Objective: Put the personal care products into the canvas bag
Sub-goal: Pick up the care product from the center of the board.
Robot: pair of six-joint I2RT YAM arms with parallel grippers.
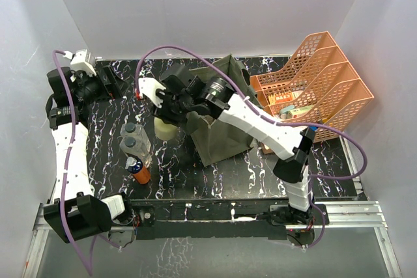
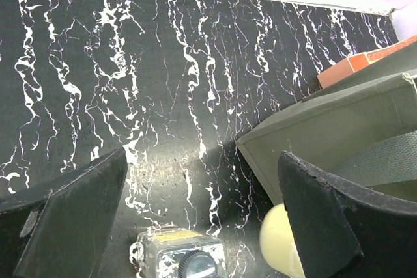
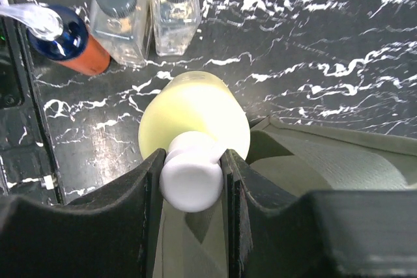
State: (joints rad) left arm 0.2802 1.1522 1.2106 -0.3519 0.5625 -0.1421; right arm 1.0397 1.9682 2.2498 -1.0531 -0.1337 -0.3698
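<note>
My right gripper [image 3: 191,161] is shut on the white cap of a pale yellow bottle [image 3: 195,109], which is just left of the olive canvas bag [image 3: 339,161]. From above, that bottle [image 1: 164,128] shows under the right gripper [image 1: 171,114], beside the bag [image 1: 225,136]. Two clear bottles with black caps [image 1: 135,139] and an orange bottle with a blue-white top [image 1: 139,169] stand on the table to its left. My left gripper [image 2: 202,157] is open and empty above the table, at the back left [image 1: 116,81]. Below it are one clear bottle [image 2: 176,255] and the yellow bottle [image 2: 277,242].
An orange lattice tray organizer [image 1: 319,76] holding small items stands at the back right, to the right of the bag. White walls enclose the black marbled table [image 1: 215,180] on three sides. The right arm's purple cable arches over the bag.
</note>
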